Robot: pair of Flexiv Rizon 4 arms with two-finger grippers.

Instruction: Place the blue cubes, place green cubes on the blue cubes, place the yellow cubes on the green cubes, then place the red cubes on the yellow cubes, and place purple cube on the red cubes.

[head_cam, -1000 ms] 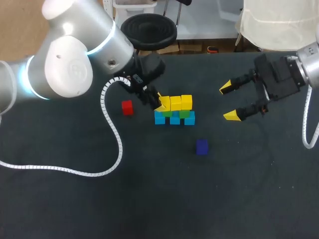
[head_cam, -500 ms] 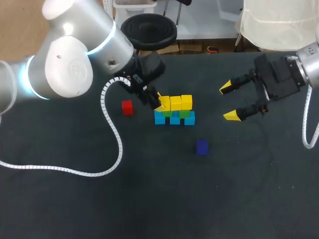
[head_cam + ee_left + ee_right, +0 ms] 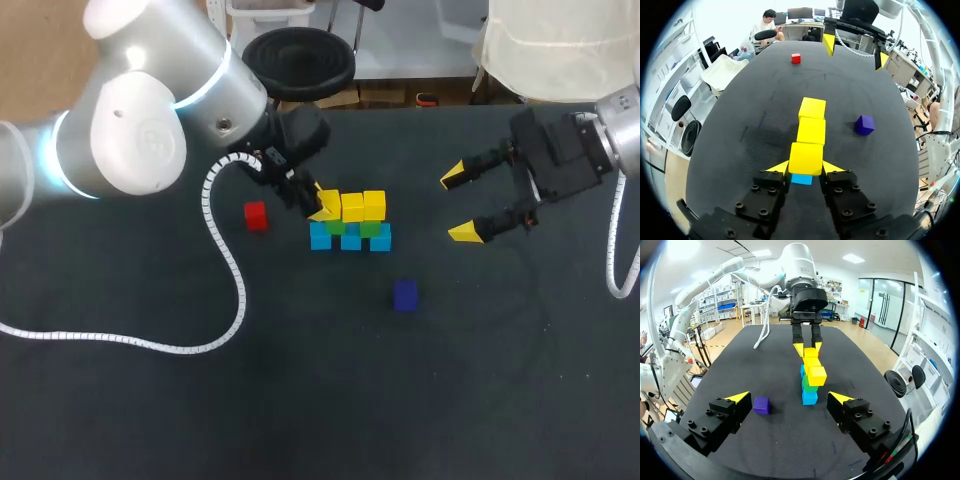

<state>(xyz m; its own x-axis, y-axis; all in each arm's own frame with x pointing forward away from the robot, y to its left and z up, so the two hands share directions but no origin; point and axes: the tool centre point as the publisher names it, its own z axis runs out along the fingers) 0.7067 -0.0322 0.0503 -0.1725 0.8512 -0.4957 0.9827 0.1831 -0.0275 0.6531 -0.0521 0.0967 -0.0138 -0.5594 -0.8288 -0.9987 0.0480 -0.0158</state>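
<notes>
A stack stands mid-table: three blue cubes (image 3: pixel 350 241) in a row, green cubes (image 3: pixel 370 229) on them, and two yellow cubes (image 3: pixel 363 206) on top. My left gripper (image 3: pixel 322 206) is shut on a third yellow cube (image 3: pixel 805 157) at the left end of the yellow row, with a blue cube (image 3: pixel 801 179) showing beneath it. A red cube (image 3: pixel 256 216) lies left of the stack, in front of the left arm. The purple cube (image 3: pixel 405 295) lies in front of the stack to the right. My right gripper (image 3: pixel 458 204) hangs open to the right of the stack, nothing between its fingers.
In the left wrist view a second red cube (image 3: pixel 796 58) lies far ahead, near the table's edge and close to my right gripper (image 3: pixel 856 51). From the right wrist the stack (image 3: pixel 810 385) is ahead, the purple cube (image 3: pixel 760 405) beside it.
</notes>
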